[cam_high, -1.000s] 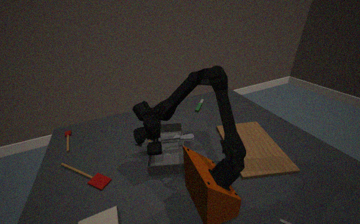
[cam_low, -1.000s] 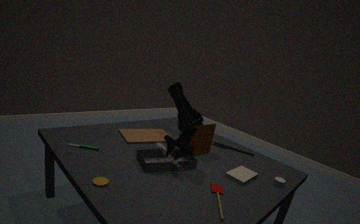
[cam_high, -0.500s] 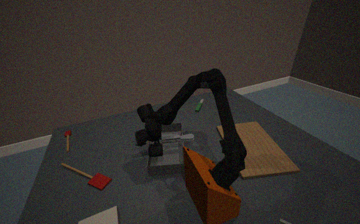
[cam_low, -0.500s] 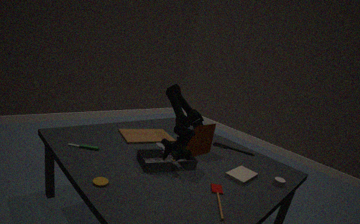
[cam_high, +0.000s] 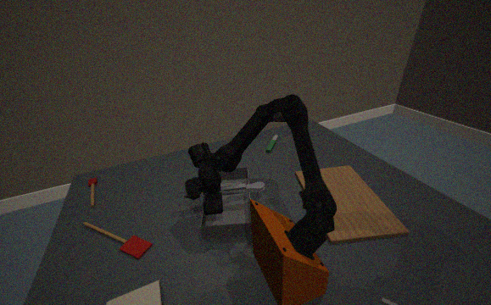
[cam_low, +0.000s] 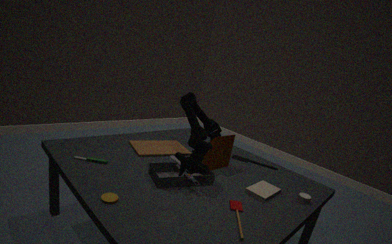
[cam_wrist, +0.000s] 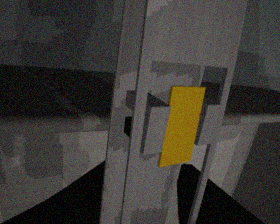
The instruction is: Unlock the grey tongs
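The grey tongs (cam_high: 255, 185) (cam_low: 175, 159) (cam_wrist: 191, 40) lie shut across the dark grey roasting tin (cam_high: 225, 229) (cam_low: 183, 182), their ends reaching past its walls. A yellow tab (cam_wrist: 182, 125) sits in a slot on the tongs, in the wrist view. My gripper (cam_low: 186, 171) (cam_wrist: 151, 168) is over the tin and shut on the tongs just beside the yellow tab; in the wrist view a black finger meets each side. In the top view the arm hides the fingertips. The wooden board (cam_high: 357, 205) (cam_low: 160, 148) lies flat and bare, away from the tin.
The orange base block (cam_high: 270, 241) (cam_low: 219, 152) stands close to the tin. A red spatula (cam_high: 136, 246) (cam_low: 236, 205), a green-handled tool (cam_high: 271, 145) (cam_low: 97, 160), a pale square block (cam_high: 143, 294) (cam_low: 263, 189) and a yellow disc (cam_low: 110, 197) lie farther around.
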